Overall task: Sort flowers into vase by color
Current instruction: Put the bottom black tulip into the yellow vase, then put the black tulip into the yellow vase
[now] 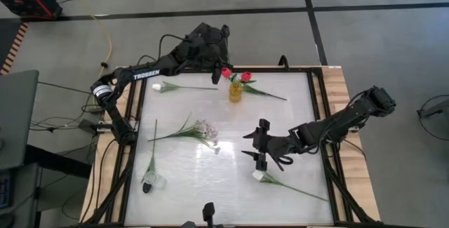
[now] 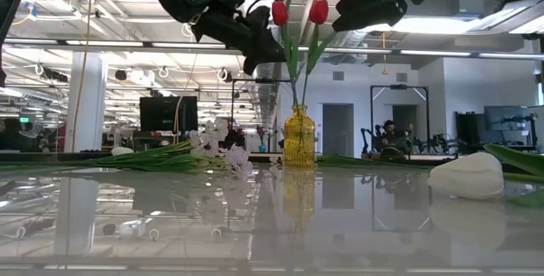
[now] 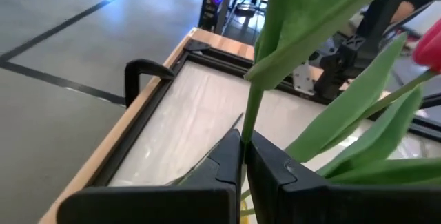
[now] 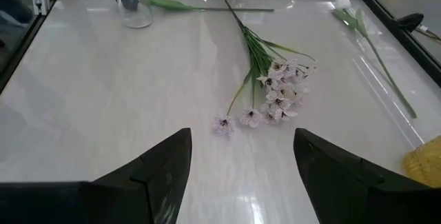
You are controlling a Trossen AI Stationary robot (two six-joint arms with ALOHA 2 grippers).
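Desk (image 1: 295,116), items left to right:

- Clear glass vase (image 1: 151,180), standing upright near the left corner, a green stem running from it
- White tulip (image 1: 158,86), flat at the far left edge
- Spray of tiny white blossoms (image 1: 205,132), flat near centre
- Left claw (image 1: 219,65), closed tight on the stem of a red tulip (image 1: 226,73); held well above the rim, the stem already in the amber vase (image 1: 236,92)
- Amber vase, upright at the far edge, a second red tulip (image 1: 246,77) standing in it; a loose green stem (image 1: 270,93) lies just beside it and could snag
- Right claw (image 1: 261,149), jaws wide, empty, hovering over the desk
- White tulip (image 1: 258,176), flat, near the right claw
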